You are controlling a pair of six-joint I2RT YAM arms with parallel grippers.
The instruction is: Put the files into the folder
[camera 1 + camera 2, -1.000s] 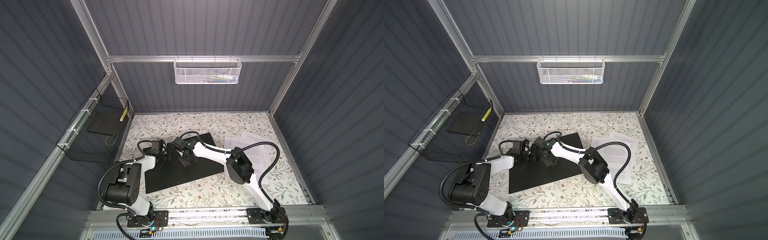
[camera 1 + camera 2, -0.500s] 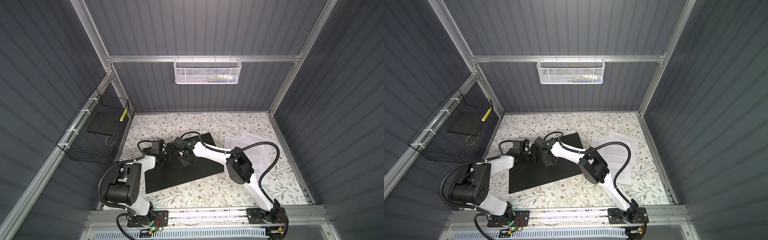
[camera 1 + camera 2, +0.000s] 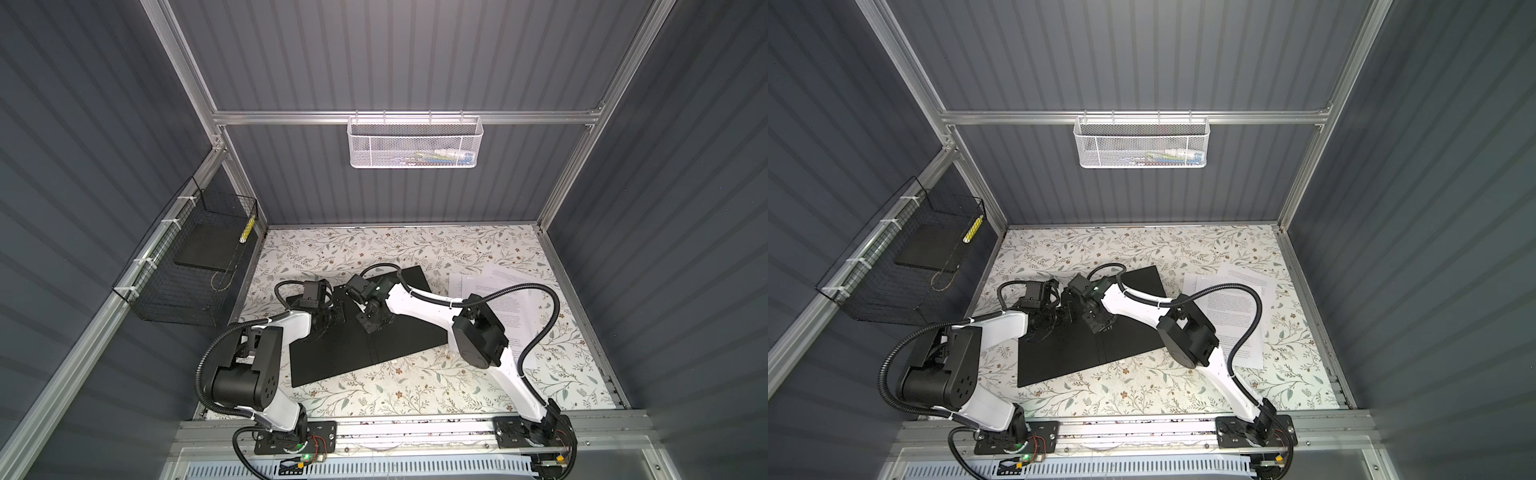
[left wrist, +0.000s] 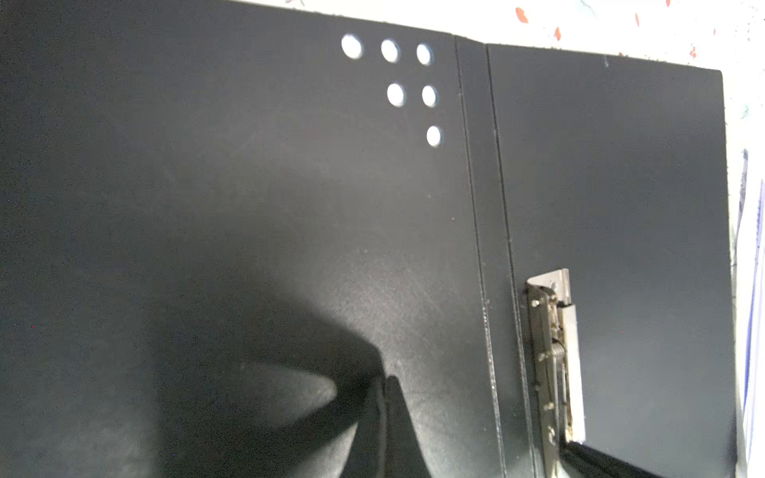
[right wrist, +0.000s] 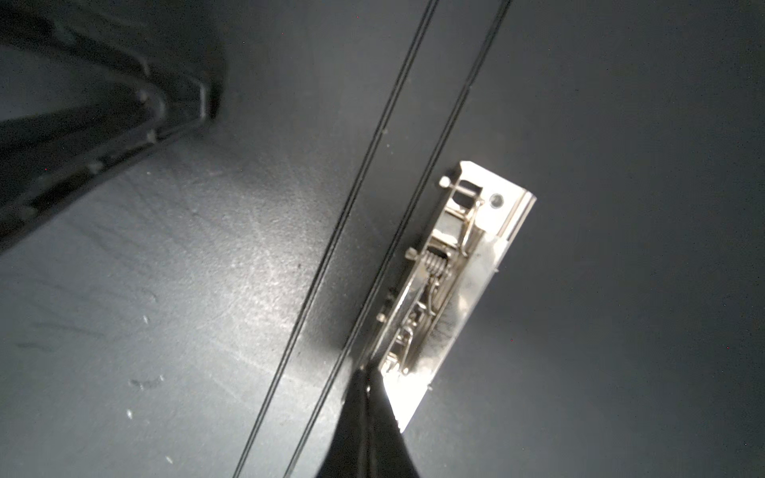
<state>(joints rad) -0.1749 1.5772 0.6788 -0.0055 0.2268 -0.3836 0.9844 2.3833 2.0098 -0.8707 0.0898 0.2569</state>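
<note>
Right gripper (image 5: 366,378), jaws together and empty, sits at the clip (image 5: 455,273) of the folder (image 3: 365,349); left gripper (image 4: 389,383), likewise closed, should pin the cover flat during levering.

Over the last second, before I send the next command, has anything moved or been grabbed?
Nothing visibly changed. The left gripper stays shut, tip on the open folder; the right gripper stays shut, tip at the metal clip; the files still lie beside the folder, untouched.
</note>
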